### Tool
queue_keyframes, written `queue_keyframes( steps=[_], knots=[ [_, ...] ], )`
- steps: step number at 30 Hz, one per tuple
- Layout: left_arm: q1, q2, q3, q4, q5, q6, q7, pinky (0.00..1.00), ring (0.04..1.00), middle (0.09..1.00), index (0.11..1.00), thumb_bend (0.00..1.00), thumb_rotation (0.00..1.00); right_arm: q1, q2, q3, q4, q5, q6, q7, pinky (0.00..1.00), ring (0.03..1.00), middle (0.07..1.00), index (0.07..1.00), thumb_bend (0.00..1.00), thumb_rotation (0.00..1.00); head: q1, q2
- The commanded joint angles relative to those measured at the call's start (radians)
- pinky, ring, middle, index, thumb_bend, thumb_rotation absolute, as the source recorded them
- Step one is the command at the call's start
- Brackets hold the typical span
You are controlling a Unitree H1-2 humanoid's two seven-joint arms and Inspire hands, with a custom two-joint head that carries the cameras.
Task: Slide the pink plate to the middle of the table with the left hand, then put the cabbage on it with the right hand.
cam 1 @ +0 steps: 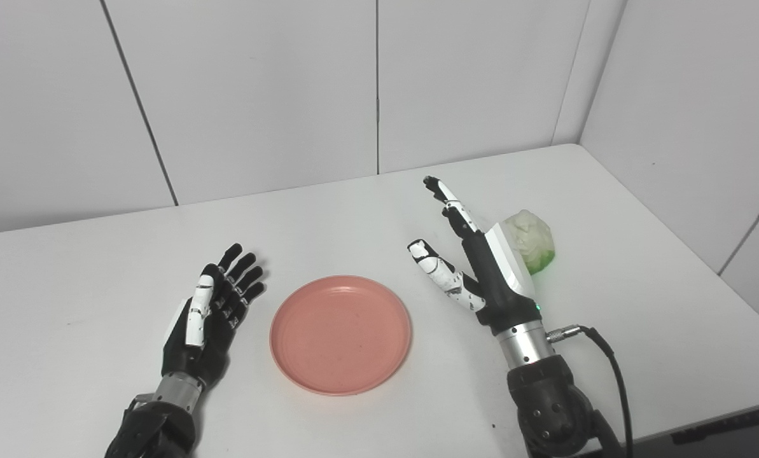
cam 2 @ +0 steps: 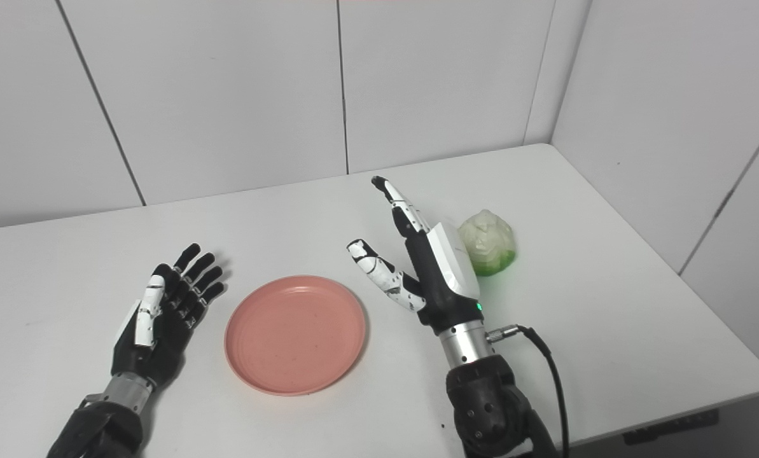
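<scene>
White tabletop: pink plate lies between two empty, spread-fingered robot hands, left robot hand and right robot hand; cabbage sits just beside the right.

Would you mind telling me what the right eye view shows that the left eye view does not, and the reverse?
Only the right eye view shows the whole cabbage, clear of the right hand, and the table's near right corner. Only the left eye view shows the table's far left corner; there the right hand covers the cabbage's left edge. Both show the empty pink plate between the two hands, and the left hand open, its fingers spread, holding nothing.
</scene>
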State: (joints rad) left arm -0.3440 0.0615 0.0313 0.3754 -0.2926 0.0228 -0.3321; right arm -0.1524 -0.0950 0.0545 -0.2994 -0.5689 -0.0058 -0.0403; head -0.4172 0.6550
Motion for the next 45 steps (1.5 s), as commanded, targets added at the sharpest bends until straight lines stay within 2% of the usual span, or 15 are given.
queue_keyframes(
  steps=[1,5,10,18,21,28,35,40,45],
  knots=[
    [0.018,0.019,0.009,0.071,-0.001,0.006,-0.006,0.90,0.908,0.920,0.911,0.46,1.00,-0.037,-0.016,-0.016,-0.037,-0.054,0.020,-0.023,0.84,0.897,0.918,0.916,0.34,0.95,-0.014,-0.005],
    [0.009,0.028,0.020,0.104,-0.015,-0.003,-0.030,0.90,0.905,0.916,0.906,0.47,1.00,-0.052,-0.027,-0.040,-0.058,-0.114,0.074,-0.017,0.80,0.887,0.929,0.935,0.55,0.89,-0.054,-0.012],
    [-0.006,0.042,0.033,0.152,-0.025,-0.019,-0.053,0.90,0.898,0.909,0.897,0.47,1.00,-0.062,-0.043,-0.087,-0.071,-0.124,0.112,-0.022,0.84,0.917,0.949,0.941,0.62,0.82,-0.099,-0.015],
    [-0.032,0.058,0.048,0.220,-0.034,-0.048,-0.086,0.87,0.883,0.898,0.887,0.48,1.00,-0.071,-0.070,-0.139,-0.034,-0.156,0.127,-0.068,0.80,0.895,0.934,0.963,0.77,0.74,-0.152,-0.006],
    [-0.042,0.066,0.056,0.250,-0.040,-0.063,-0.105,0.87,0.880,0.897,0.890,0.49,0.98,-0.069,-0.060,-0.144,-0.026,-0.174,0.163,-0.073,0.77,0.893,0.948,0.968,0.83,0.71,-0.157,-0.006],
    [-0.053,0.076,0.071,0.277,-0.062,-0.066,-0.137,0.85,0.872,0.891,0.886,0.49,0.98,-0.071,-0.081,-0.155,-0.016,-0.258,0.249,-0.075,0.69,0.861,0.953,0.965,0.92,0.72,-0.158,-0.003],
    [-0.045,0.080,0.070,0.257,-0.058,-0.055,-0.131,0.86,0.871,0.887,0.880,0.48,1.00,-0.065,-0.117,-0.179,0.007,-0.230,0.278,-0.059,0.74,0.911,0.988,0.995,0.99,0.69,-0.162,0.004],
    [-0.044,0.086,0.072,0.255,-0.064,-0.047,-0.136,0.86,0.873,0.889,0.881,0.47,1.00,-0.070,-0.134,-0.182,0.037,-0.228,0.344,-0.039,0.77,0.955,1.000,1.000,1.00,0.68,-0.167,0.006],
    [-0.041,0.092,0.075,0.249,-0.073,-0.037,-0.139,0.85,0.869,0.887,0.883,0.47,1.00,-0.076,-0.140,-0.174,0.078,-0.239,0.359,-0.065,0.80,0.963,1.000,1.000,1.00,0.69,-0.170,0.008]
  ],
)
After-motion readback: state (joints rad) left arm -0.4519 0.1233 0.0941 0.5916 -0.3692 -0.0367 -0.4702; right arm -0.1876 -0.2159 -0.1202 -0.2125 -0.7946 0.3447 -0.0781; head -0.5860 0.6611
